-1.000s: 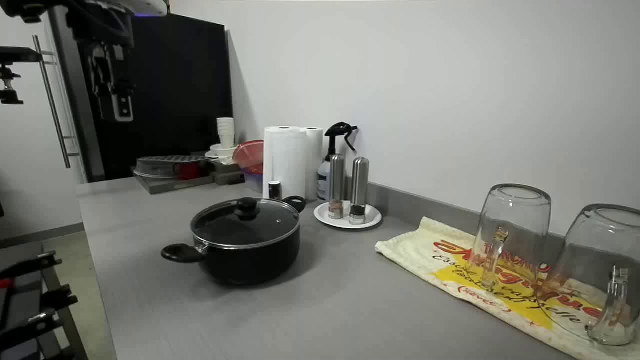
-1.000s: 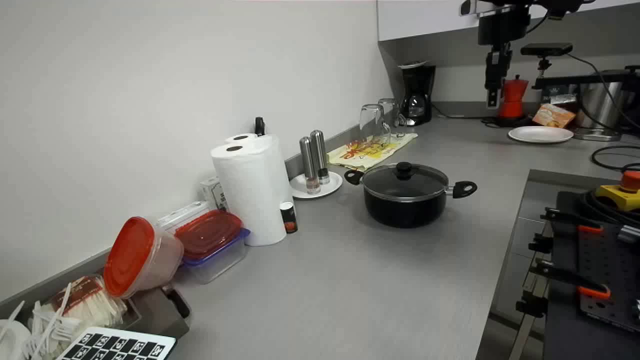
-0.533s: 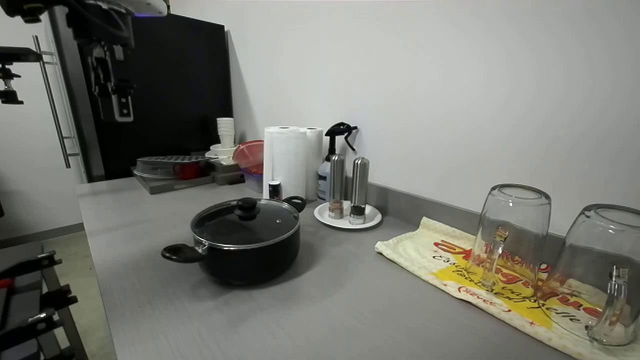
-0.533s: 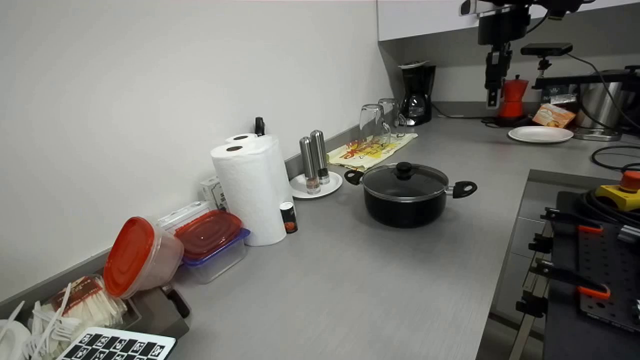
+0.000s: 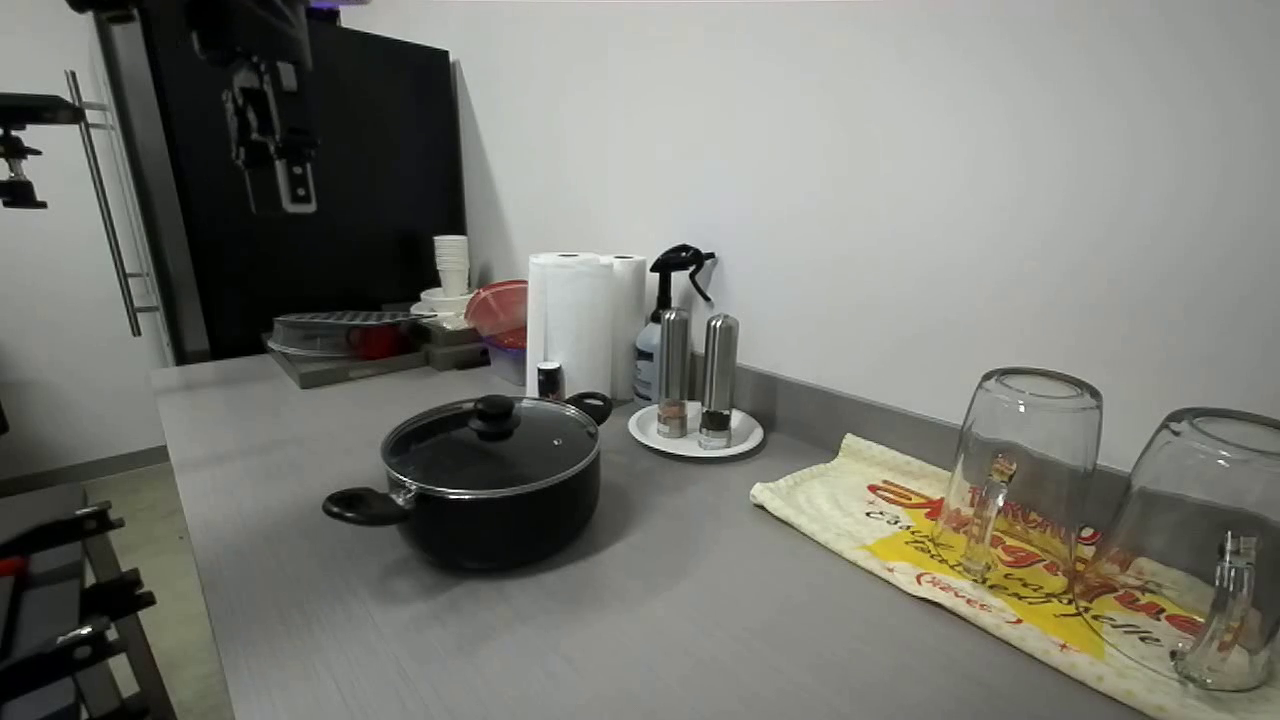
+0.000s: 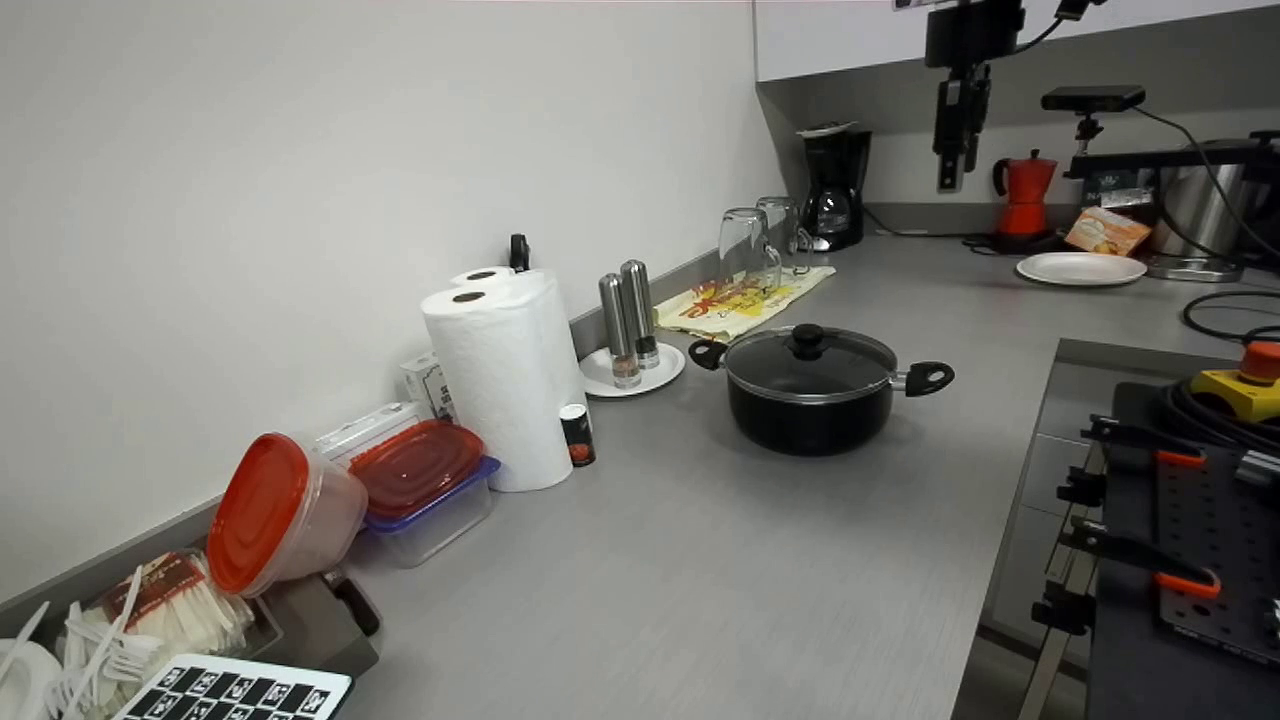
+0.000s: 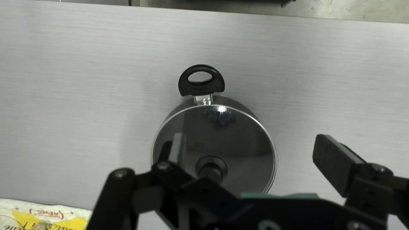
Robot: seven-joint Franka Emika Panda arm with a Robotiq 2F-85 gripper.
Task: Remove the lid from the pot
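Observation:
The black pot [image 5: 505,535] stands upright on the grey counter and shows in both exterior views [image 6: 810,425]. Its dark glass lid [image 5: 465,460] with a black centre knob sits on the pot's rim, also in both exterior views [image 6: 800,370]. My gripper [image 5: 282,190] hangs high above the counter, well clear of the pot; it also shows in an exterior view [image 6: 950,172]. In the wrist view the gripper [image 7: 250,147] is open with nothing between its fingers. Below it lie the lid [image 7: 223,137] and a pot handle [image 7: 202,89]; my gripper hides the lid's near edge and part of the knob.
Two grinders stand on a white plate [image 5: 650,440] behind the pot. Paper towel rolls [image 5: 572,320] stand by the wall. Upturned glass mugs [image 5: 1035,420] stand on a yellow-printed towel [image 5: 850,490]. A camera on a stand [image 6: 1092,98] is beside the arm.
Between half a second ago and now, my gripper has moved rightward and up in an exterior view, leftward and up in an exterior view. The pot and lid have not moved.

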